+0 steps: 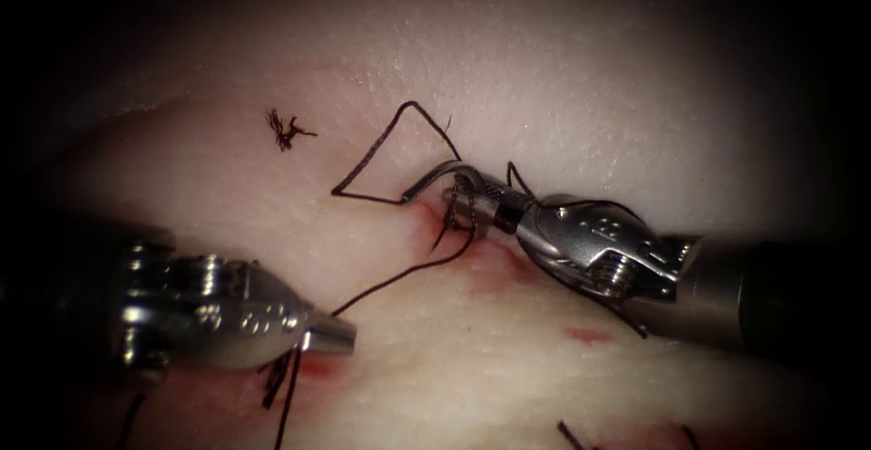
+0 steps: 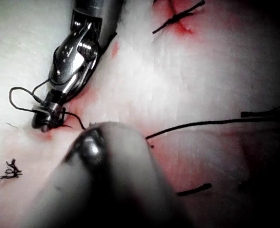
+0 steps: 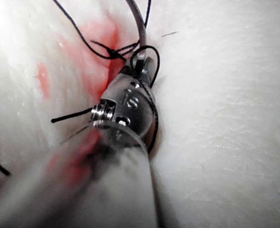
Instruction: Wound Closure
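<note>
My right tool (image 1: 461, 203) comes in from the right, its jaws shut on the curved needle (image 1: 434, 176) near its tip. The needle arcs left from the jaws to its rear end, where the thread joins. Dark thread (image 1: 374, 158) makes a triangle above the needle and winds round the right jaws (image 3: 140, 66). The needle (image 3: 140, 28) rises from those jaws in the right wrist view. At lower left, my left tool (image 1: 337, 332) is shut on the thread (image 1: 399, 274) that runs up to the cut (image 1: 435, 232).
A knot with short cut ends (image 1: 287, 131) sits on the tissue left of the cut. Red fluid (image 1: 494, 267) stains the cut under the right tool. Stitch ends (image 1: 277, 379) lie under the left tool, and more stitch ends (image 1: 570, 434) show at the lower edge.
</note>
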Tool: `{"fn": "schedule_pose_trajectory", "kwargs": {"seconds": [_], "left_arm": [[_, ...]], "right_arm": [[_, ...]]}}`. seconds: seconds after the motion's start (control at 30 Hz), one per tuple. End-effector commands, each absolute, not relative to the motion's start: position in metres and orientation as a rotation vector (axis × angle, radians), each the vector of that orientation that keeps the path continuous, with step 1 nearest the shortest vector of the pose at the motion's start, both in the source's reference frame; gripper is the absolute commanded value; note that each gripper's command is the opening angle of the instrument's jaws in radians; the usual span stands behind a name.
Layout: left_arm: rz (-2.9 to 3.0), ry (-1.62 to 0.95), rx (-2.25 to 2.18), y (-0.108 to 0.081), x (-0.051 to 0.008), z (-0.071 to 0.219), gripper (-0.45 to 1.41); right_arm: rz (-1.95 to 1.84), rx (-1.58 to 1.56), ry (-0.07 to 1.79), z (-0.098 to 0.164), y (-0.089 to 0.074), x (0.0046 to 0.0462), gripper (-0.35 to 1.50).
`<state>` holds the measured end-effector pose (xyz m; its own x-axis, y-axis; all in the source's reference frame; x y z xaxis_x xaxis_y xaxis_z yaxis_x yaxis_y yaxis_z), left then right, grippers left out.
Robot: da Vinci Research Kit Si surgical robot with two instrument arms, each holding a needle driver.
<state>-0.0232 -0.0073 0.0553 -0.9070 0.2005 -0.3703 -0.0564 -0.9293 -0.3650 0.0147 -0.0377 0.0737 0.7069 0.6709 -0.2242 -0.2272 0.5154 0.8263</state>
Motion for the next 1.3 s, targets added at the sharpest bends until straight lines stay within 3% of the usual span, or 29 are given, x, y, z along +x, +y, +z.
{"fn": "schedule_pose_trajectory", "kwargs": {"seconds": [0.03, 0.93, 1.3], "left_arm": [[2.896, -0.530, -0.619, -0.0075, -0.0236, 0.0559, -0.45], [2.898, -0.523, -0.614, -0.0073, -0.0235, 0.0557, -0.45], [2.898, -0.517, -0.609, -0.0072, -0.0236, 0.0556, -0.45]], "right_arm": [[0.573, 0.882, 0.561, 0.0740, -0.0382, 0.0155, -0.35], [0.607, 0.989, 0.474, 0.0743, -0.0415, 0.0132, -0.35], [0.687, 0.933, 0.538, 0.0733, -0.0397, 0.0139, -0.35]]}}
